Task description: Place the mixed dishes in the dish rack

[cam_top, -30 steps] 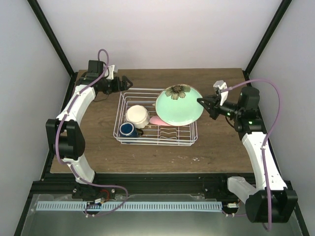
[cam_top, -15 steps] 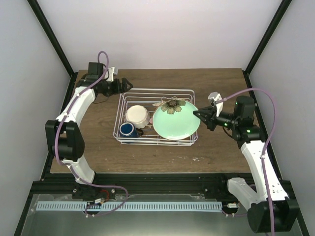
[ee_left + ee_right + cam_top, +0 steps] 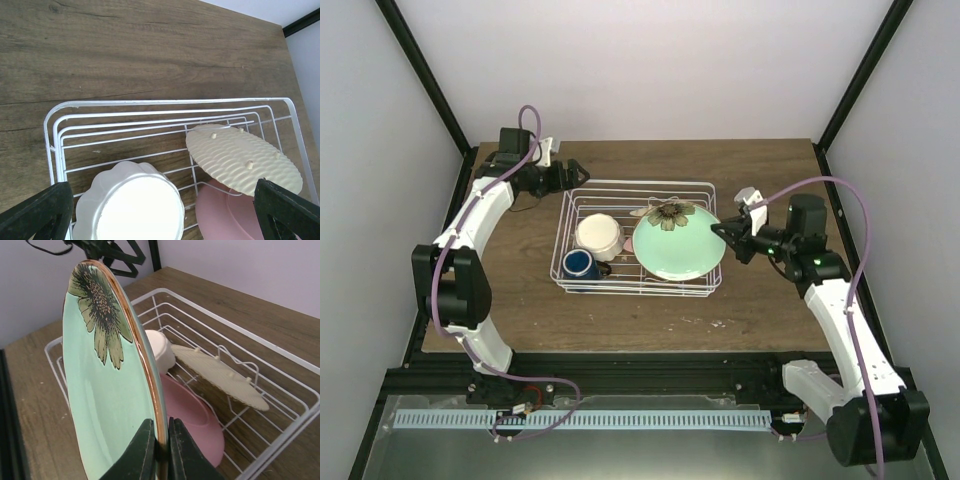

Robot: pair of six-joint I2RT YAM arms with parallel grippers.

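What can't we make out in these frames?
- Pink plate: top view, covered by the green plate.
- Green plate's bottom edge: right wrist view, cut off by the frame and the right hand; contact with the rack unclear.
- Mug: outside both wrist views; small in top view.

Seen from above, we note the green plate [image 3: 678, 245] hides the pink plate [image 3: 192, 422]; the left wrist view crops the bowl [image 3: 130, 207].
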